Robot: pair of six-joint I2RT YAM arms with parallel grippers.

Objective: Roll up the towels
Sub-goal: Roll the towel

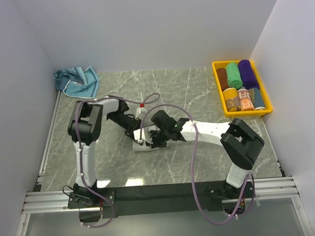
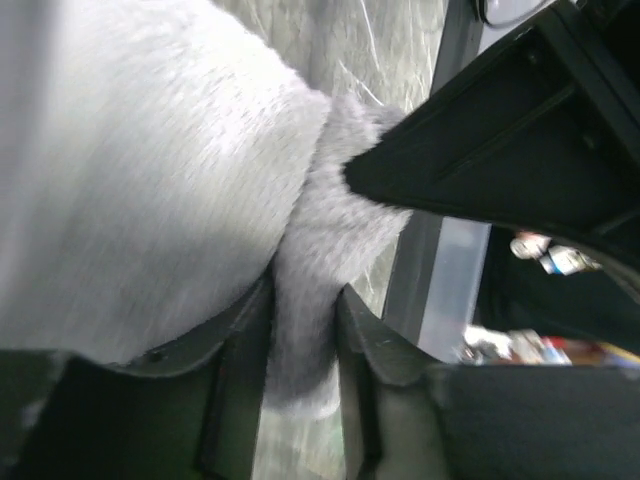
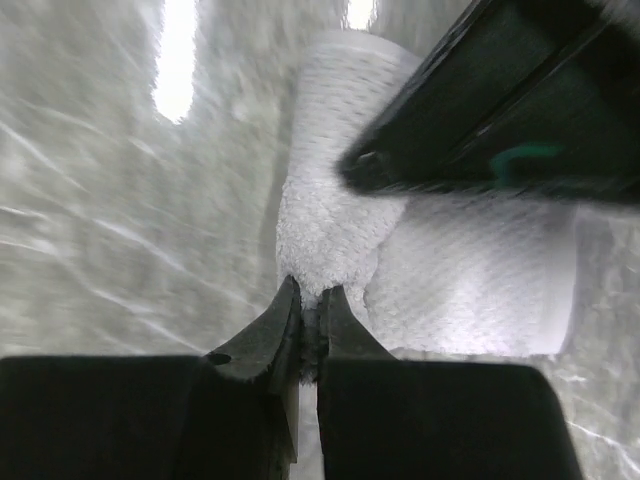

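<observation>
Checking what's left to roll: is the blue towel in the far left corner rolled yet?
Not rolled. The blue towel lies crumpled and loosely spread, with no tight cylinder shape.

Pale towel (image 2: 150, 180), seemingly partly off-frame

Plain white walls (image 1: 142, 29) enclose a grey veined marble-look table (image 1: 188, 90) on three sides.
</observation>
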